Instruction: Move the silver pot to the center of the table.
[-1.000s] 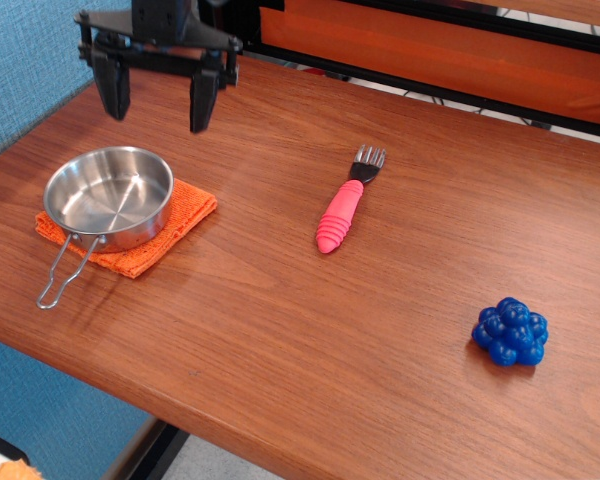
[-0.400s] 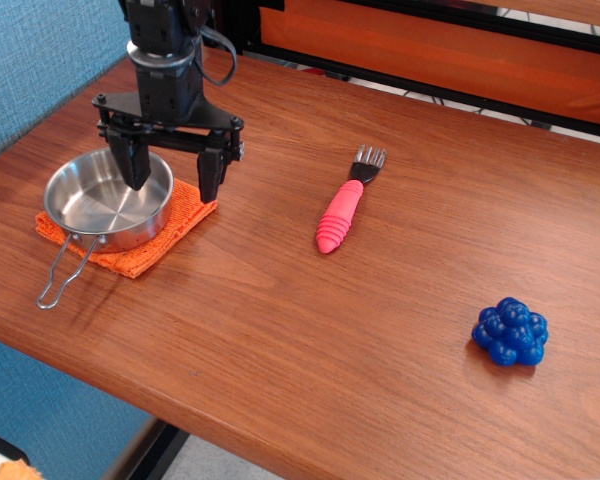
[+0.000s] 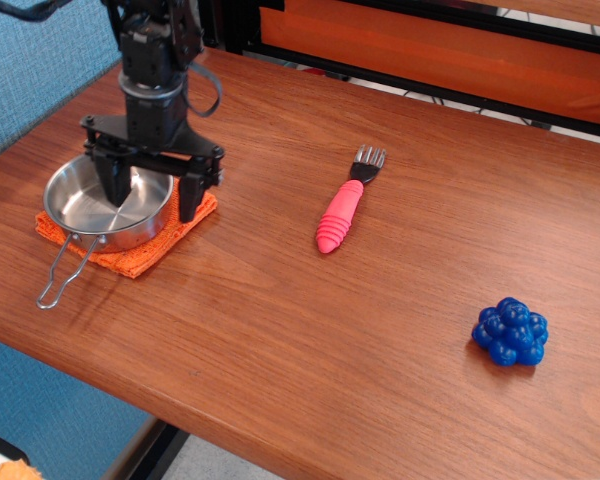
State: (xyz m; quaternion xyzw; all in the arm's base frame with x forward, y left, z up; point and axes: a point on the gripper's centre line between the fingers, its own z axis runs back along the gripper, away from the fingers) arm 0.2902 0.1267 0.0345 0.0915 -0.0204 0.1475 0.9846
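The silver pot (image 3: 98, 212) sits on an orange cloth (image 3: 140, 251) at the left side of the table (image 3: 310, 320). Its wire loop handle (image 3: 62, 272) points toward the front left. My black gripper (image 3: 150, 196) is open and low over the pot's right rim. One finger (image 3: 114, 184) is inside the pot. The other finger (image 3: 188, 197) is outside the rim, over the cloth. The rim lies between the two fingers. I cannot tell whether either finger touches it.
A fork with a pink handle (image 3: 342, 212) lies near the table's middle, tines pointing away. A blue bumpy toy (image 3: 510, 331) lies at the right front. A black and orange frame (image 3: 430, 50) runs along the back edge. A blue wall (image 3: 30, 60) stands at the left.
My gripper has come down from high above the table's back left to the pot's right rim, moving slightly left and staying open. The pot has not moved.
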